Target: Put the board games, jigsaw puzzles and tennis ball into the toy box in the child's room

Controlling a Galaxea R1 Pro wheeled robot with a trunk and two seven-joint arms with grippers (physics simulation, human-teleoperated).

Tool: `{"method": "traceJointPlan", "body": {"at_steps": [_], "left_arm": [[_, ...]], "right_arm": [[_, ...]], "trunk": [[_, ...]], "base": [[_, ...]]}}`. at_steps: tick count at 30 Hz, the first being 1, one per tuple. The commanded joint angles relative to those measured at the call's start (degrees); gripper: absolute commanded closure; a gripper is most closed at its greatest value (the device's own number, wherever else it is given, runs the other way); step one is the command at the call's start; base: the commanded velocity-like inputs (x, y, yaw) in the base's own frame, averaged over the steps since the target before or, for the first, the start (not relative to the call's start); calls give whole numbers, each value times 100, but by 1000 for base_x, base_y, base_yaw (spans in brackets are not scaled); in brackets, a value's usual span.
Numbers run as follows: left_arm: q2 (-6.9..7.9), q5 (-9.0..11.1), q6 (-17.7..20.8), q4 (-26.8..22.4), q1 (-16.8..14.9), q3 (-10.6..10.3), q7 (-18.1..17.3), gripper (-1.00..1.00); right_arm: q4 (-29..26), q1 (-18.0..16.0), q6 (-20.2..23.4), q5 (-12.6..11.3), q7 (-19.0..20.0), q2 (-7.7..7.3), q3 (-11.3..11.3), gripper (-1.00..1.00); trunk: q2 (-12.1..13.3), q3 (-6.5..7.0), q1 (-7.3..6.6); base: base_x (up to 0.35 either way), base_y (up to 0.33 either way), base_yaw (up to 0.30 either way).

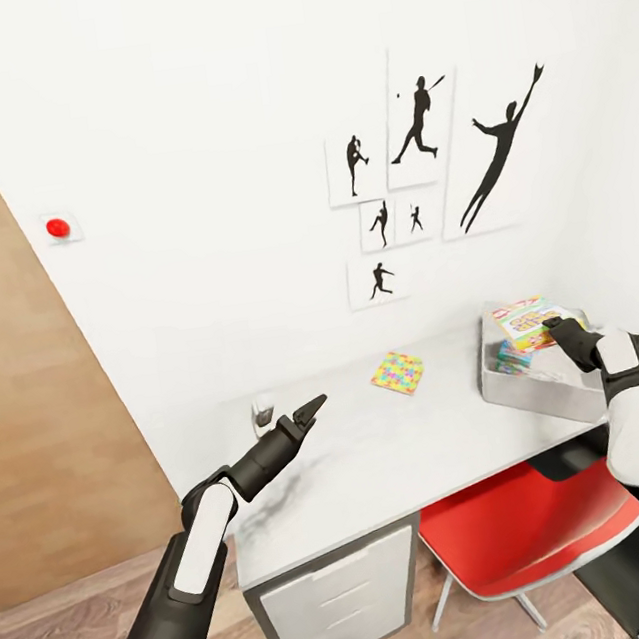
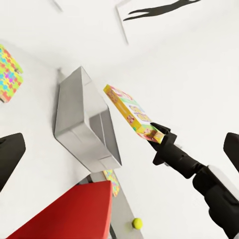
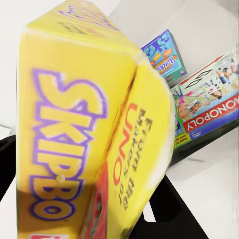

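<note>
Skip-Bo box (image 3: 94, 129) — right gripper (image 1: 563, 331) pinches its edge over toy box (image 1: 530, 388) | light, stiff (grip edges) | left gripper (image 1: 307, 414) — spread, empty.

Illumination is bright, even and diffuse in all three views; no light source is visible. The white wall (image 1: 183, 126) renders near-overexposed, with little tonal gradient. A soft, weak shadow lies on the worktop (image 1: 377, 453) beneath the left claw (image 1: 307, 412); a darker shadow sits under the red chair seat (image 1: 528, 524). No specular glare appears. The head view is sharp, with verticals leaning toward the frame edges. In the right wrist view the Skip-Bo box (image 3: 84, 129) is very close and soft-edged, its lettering blurred; the Monopoly box (image 3: 209, 109) behind reads more clearly.
</note>
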Motion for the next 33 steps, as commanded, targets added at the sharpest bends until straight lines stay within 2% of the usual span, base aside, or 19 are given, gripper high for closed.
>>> {"method": "traceJointPlan", "body": {"at_steps": [1, 12, 21, 33], "left_arm": [[-3, 35, 39, 0, -5, 6, 2, -100], [-3, 36, 39, 0, -5, 4, 9, -100], [-8, 35, 39, 3, -5, -1, 15, -100], [-7, 33, 39, 1, -5, -3, 17, -100]], "right_arm": [[-7, -6, 26, -84, -20, 1, -9, 100], [-9, -6, 27, -177, -19, -127, -12, 100], [-51, -6, 15, -196, -27, -148, -14, 100], [-245, -11, 2, -190, -53, -158, -18, 100]], "trunk": [[-9, -19, 2], [-9, -122, 2], [-9, -196, 2], [-9, -217, 2]], "base": [[4, 13, 0], [2, 5, 0], [0, 0, 0], [0, 0, 0]]}}
